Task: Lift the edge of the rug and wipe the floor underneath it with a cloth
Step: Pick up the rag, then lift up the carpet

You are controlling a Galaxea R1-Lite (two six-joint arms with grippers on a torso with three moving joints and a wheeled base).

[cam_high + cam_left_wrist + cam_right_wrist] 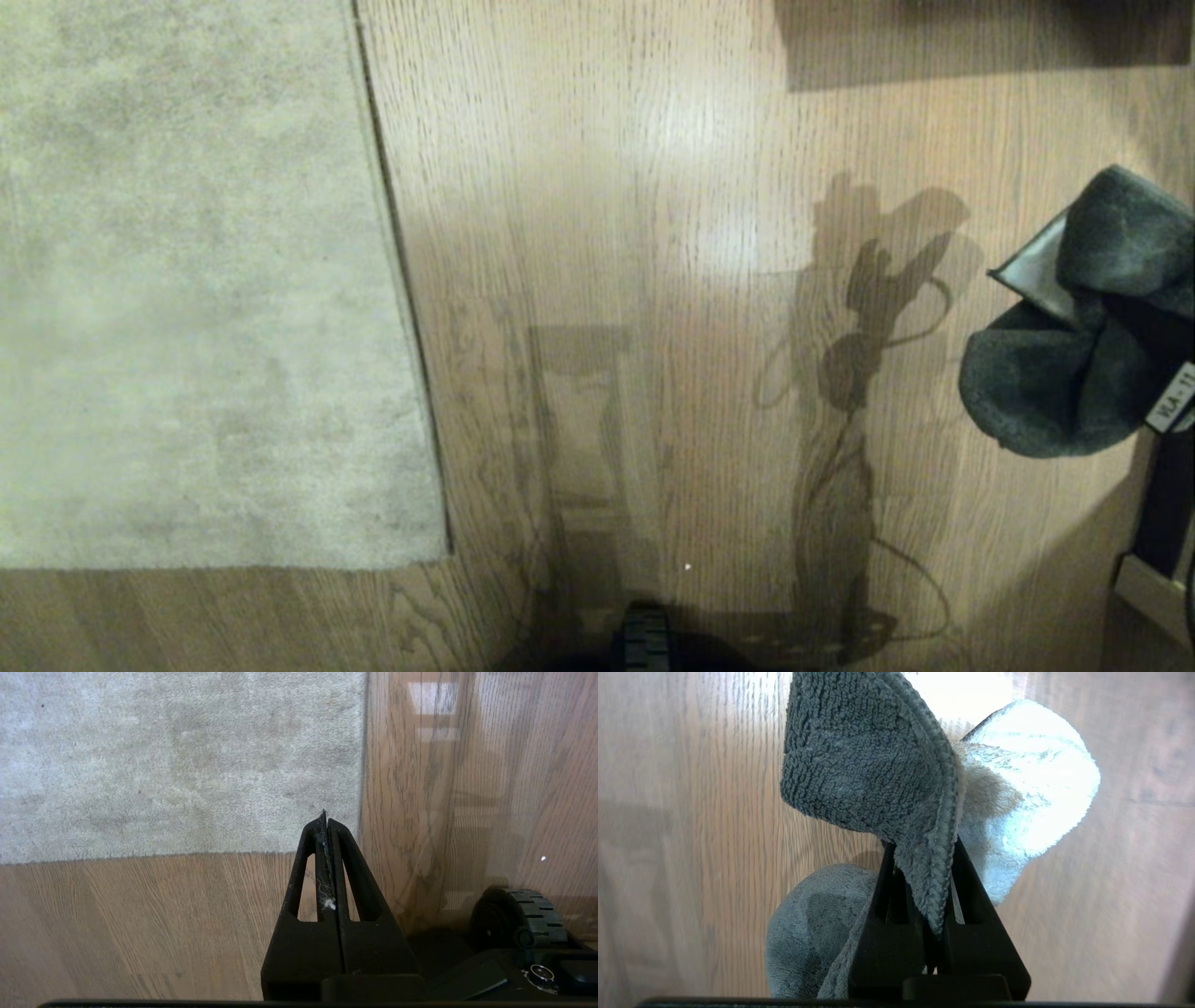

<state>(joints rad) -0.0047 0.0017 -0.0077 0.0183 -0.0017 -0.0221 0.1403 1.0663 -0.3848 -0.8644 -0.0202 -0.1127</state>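
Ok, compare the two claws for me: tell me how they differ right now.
The left claw is shut on nothing, only wisps of lint between its fingers; the right claw is shut on the cloth, which bunches out past it.

The left claw hangs near the rug edge at its corner; the right claw is over bare floor, off to the robot's right.

Both are black, tapered and closed.

Matte black triangular gripper fingers, treaded wheel.

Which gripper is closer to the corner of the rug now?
The left gripper: shut and empty, it hangs high above the floor, short of the rug corner. The right gripper, holding the cloth, is over bare floor, well away from the rug.
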